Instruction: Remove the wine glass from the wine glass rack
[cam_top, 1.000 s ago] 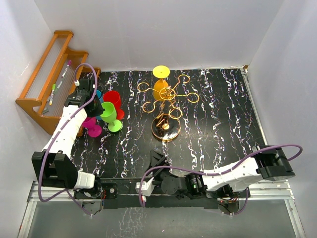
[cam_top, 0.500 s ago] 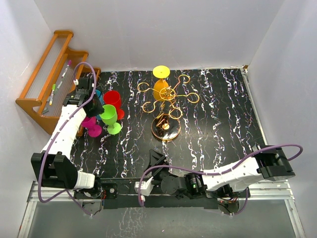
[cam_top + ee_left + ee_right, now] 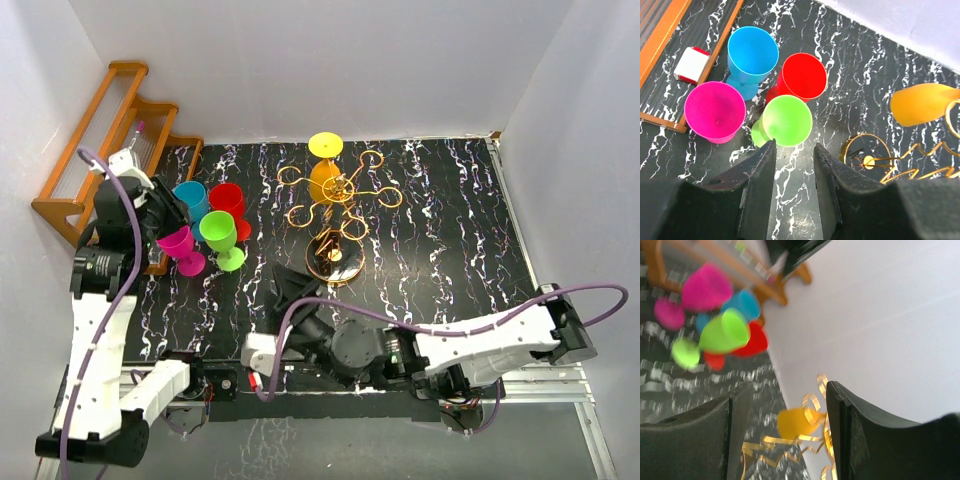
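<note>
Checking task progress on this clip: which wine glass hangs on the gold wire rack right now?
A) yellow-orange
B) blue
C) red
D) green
A: the yellow-orange wine glass hangs upside down from the gold wire rack, while the green glass, red glass, blue glass and pink glass stand apart from it on the table.
</note>
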Available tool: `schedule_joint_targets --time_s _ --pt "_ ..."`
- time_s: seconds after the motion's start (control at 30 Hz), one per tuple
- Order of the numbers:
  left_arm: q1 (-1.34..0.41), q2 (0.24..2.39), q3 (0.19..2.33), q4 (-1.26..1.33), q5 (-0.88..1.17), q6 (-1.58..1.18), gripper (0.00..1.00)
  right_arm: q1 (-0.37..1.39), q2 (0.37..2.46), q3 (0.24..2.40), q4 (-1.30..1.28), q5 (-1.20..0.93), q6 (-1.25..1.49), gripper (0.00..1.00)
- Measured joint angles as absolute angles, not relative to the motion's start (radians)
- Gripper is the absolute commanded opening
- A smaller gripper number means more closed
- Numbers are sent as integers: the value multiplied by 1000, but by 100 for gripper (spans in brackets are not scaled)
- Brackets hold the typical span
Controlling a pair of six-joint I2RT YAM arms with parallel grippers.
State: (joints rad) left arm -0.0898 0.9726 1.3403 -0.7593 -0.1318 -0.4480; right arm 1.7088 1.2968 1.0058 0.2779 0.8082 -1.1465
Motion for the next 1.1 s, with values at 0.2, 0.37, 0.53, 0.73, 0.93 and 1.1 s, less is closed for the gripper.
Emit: schedule_joint_targets --time_s 0.2,0.37,0.53,0.73,0.93,1.1 --pt "-90 932 1305 -736 -96 -461 35 1489 1358 1397 261 706 -968 62" --pt "-90 1012 1296 -714 -30 -471 35 1063 1514 1839 -27 542 -591 56" --pt "-90 1073 1320 -688 48 -487 36 730 1723 2246 -348 259 -202 56" --pt "-90 1069 1335 -643 124 -503 37 397 1896 2418 -585 -251 175 61" --pt "-90 1085 1335 -576 226 -517 38 273 1954 2344 -738 -503 324 63" --pt "-90 1133 1335 -543 277 -531 38 305 1959 2325 -808 -557 333 63"
